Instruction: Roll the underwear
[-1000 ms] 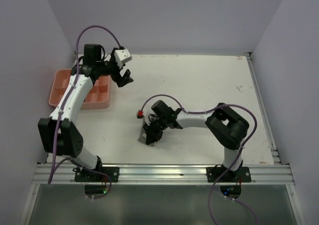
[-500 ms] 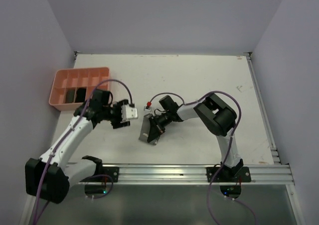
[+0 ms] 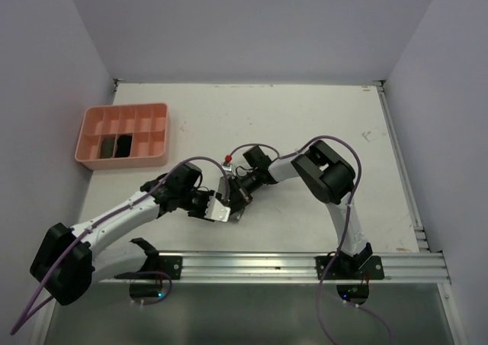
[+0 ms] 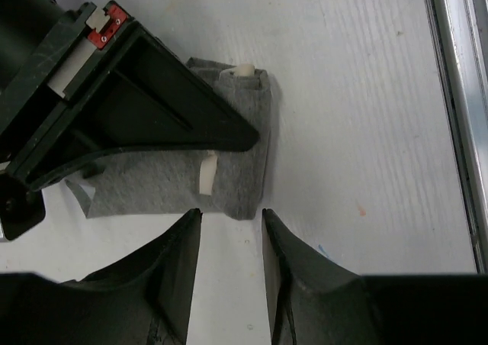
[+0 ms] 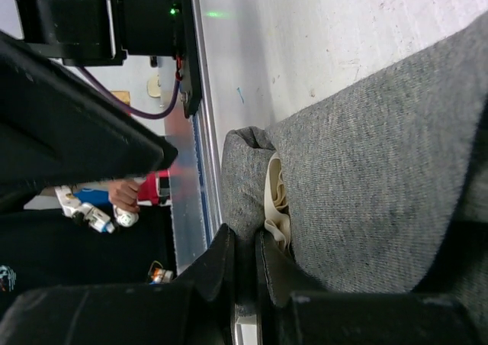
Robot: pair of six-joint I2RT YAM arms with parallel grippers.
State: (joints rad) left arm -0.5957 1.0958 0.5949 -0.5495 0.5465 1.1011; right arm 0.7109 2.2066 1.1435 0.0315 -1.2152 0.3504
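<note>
From overhead we see little of the grey underwear (image 4: 152, 185): both arms crowd over it near the worktop's (image 3: 305, 124) 6 o'clock edge. The left wrist view shows it lying flat, one side folded, a cream label peeking out. The right tool (image 5: 245, 269), clenched, lies across it from 10 o'clock; whether it pinches cloth we cannot tell. The left tool (image 4: 229, 234), fingers parted and grasping nothing, sits at its 6 o'clock hem. Black rolls (image 3: 116, 145) rest in the pink tray (image 3: 86, 137).
</note>
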